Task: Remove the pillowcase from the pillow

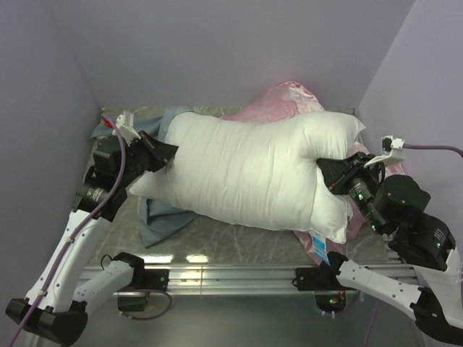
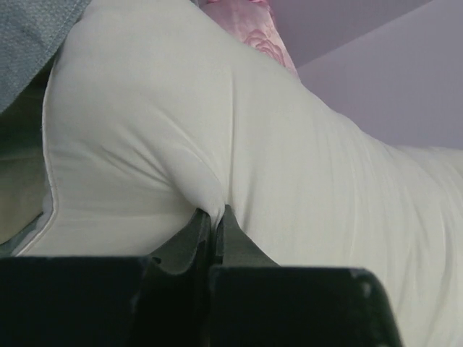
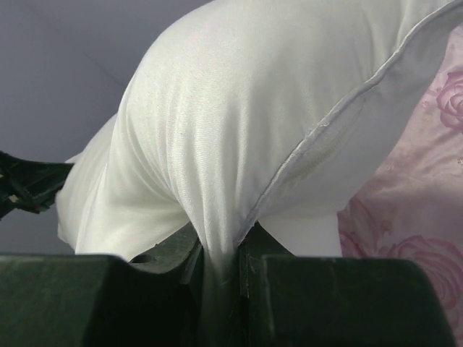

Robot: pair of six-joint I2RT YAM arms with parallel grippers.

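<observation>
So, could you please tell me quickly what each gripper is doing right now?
Left gripper: closed, pinching a fold of the pillow.
Right gripper: closed, pinching the pillow at its seamed edge.

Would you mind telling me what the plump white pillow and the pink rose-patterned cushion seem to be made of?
The plump white pillow looks like finely woven cotton-type cloth, matte, with visible weave and a piped seam. The pink rose-patterned cushion looks like satin: glossy sheen, woven-in roses.

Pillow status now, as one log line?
pillow mostly bare | left gripper shut on pillow | right gripper shut on pillow | pillowcase still caught on pillow's far left corner, partly under pillow's left end
</observation>
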